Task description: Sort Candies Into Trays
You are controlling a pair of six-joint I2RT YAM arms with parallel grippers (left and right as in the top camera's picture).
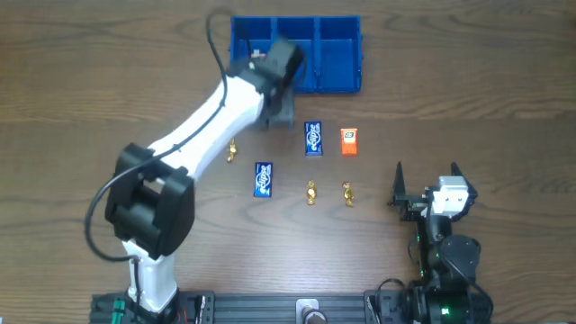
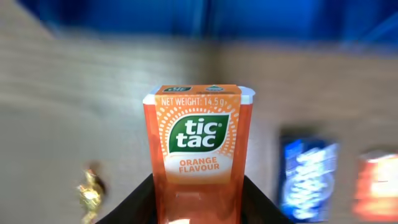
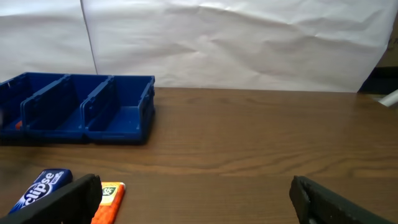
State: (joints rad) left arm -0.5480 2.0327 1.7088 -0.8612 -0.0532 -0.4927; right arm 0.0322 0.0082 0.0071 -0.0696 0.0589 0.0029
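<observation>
Held orange box [image 2: 199, 134]: clamped low on both sides between the fingers of the left gripper [image 2: 199, 202], long axis in line with the fingers, cap end pointing away from the wrist. Apparently lifted off the table [image 1: 504, 90]. Positioned in the upper middle of the top view, just short of the blue tray [image 1: 335, 88]. Judged as the carry phase: gripped low and straight, presumably to let the free end enter a compartment first.

Left on the table at frame centre, apart from one another:
- two blue packs [image 1: 313, 138] [image 1: 263, 179]
- loose orange box [image 1: 349, 141]
- three gold-wrapped sweets [image 1: 232, 151] [image 1: 311, 192] [image 1: 347, 192]

Not yet sorted; likely spaced this way to allow single picks.

Left arm [image 1: 193, 126]: based at lower left, stretched diagonally to the upper middle, wrist tipped down in front of the tray's left half.

Right gripper [image 1: 423, 191]: parked at lower right above its base, fingers spread wide, nothing between them, aimed up the frame toward the tray. Judged idle.
</observation>
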